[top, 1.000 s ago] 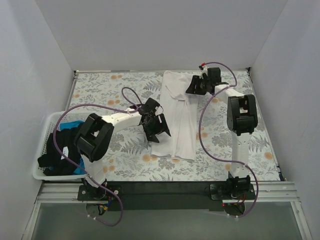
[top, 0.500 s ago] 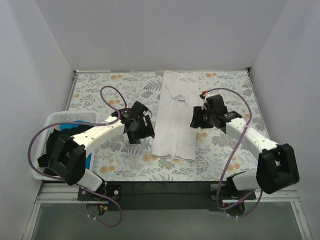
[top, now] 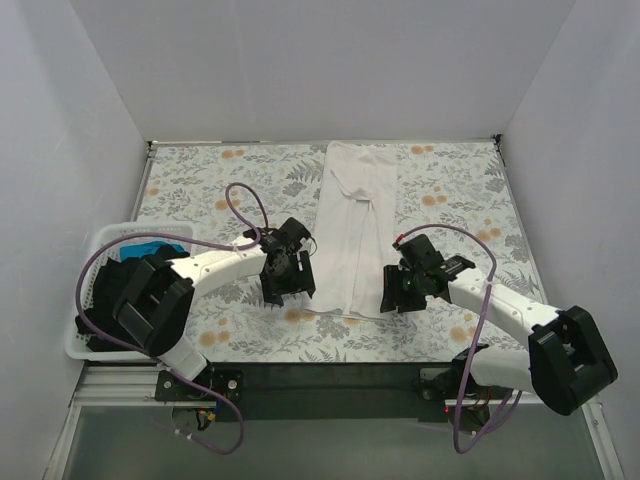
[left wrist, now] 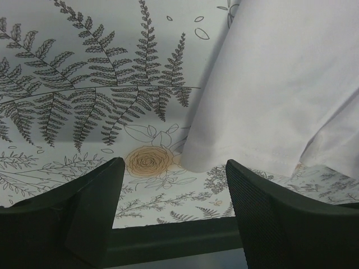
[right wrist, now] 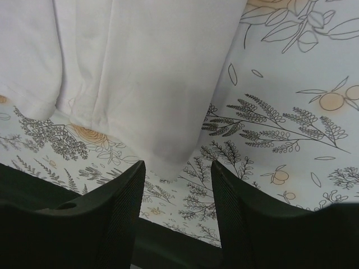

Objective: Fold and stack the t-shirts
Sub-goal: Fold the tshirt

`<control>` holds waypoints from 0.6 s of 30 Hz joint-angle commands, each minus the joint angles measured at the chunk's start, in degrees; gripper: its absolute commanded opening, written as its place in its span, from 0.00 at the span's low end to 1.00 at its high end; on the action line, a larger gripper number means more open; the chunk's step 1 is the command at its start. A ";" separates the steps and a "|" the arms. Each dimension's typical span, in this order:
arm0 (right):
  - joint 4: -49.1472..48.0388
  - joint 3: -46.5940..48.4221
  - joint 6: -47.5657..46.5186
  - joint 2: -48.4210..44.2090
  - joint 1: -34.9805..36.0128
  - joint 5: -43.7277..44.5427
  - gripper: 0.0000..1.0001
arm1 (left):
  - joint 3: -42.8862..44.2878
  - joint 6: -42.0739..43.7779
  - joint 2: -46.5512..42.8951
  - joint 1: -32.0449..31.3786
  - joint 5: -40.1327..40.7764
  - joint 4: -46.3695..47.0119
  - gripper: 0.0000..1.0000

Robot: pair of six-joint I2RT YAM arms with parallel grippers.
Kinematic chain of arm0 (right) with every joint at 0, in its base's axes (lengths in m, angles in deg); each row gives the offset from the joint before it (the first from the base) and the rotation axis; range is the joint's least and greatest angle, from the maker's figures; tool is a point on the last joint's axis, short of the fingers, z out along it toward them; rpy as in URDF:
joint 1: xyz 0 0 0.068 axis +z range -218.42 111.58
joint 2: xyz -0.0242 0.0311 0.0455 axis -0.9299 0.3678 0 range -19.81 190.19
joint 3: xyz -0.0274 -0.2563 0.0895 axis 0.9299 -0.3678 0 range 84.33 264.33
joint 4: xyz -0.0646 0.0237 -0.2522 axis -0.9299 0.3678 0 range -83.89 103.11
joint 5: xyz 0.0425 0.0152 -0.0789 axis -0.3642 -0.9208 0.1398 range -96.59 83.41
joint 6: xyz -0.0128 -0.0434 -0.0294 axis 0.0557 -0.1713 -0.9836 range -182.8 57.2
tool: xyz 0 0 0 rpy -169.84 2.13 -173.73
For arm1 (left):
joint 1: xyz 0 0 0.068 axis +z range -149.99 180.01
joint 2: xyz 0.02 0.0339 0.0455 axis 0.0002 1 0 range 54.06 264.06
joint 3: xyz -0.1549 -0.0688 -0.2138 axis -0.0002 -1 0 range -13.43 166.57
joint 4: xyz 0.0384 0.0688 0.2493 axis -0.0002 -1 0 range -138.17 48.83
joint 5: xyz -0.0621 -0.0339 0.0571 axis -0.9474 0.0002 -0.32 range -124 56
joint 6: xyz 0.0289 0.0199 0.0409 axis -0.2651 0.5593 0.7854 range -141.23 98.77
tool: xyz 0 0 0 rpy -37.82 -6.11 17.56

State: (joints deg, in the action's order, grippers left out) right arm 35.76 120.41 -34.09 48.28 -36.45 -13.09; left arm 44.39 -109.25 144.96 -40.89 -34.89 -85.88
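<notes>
Closing in from farther up the tabletop (top: 200,170), the left gripper (top: 289,294) and right gripper (top: 402,295), both with jaws apart and empty, are flanking the near hem corners of the white t-shirt (top: 355,225), probably preparing a crosswise fold. The left arm (top: 215,262) is hiding part of the basket (top: 100,240), leaving the other t-shirts (top: 103,303) inside uncountable.

Both wrist views cut the white t-shirt (left wrist: 280,84) off at the top edge. The left arm (top: 160,300) hid part of the basket (top: 140,230).

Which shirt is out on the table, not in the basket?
The white shirt, lying flat in a long strip; the black shirt and blue shirt sit heaped in the basket.
</notes>
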 commanded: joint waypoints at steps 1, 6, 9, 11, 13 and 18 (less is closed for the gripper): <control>-1.61 0.57 2.32 3.18 1.87 -0.35 0.57 | 1.59 0.14 1.74 -0.75 -0.17 0.41 0.72; -3.46 0.49 3.02 5.02 2.75 0.44 0.55 | 2.91 -0.21 3.06 -1.72 0.18 0.41 0.69; -3.98 0.05 3.37 5.82 3.19 0.44 0.54 | 3.00 -0.39 3.85 -2.07 0.10 0.67 0.68; -4.07 -0.04 3.46 6.08 3.19 0.79 0.53 | 3.00 -0.30 4.38 -2.34 0.18 0.94 0.67; -3.99 -0.21 3.63 6.26 3.37 0.79 0.51 | 3.26 -0.04 5.52 -2.86 0.01 0.94 0.67; -3.99 -1.18 4.25 6.35 3.54 0.79 0.45 | 3.09 -0.12 6.40 -3.57 0.18 1.03 0.65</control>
State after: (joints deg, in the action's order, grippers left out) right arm 32.68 120.12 -30.98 54.51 -33.37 -12.77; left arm 46.32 -109.50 151.25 -43.89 -34.87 -85.26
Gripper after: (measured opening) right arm 0.462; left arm 0.659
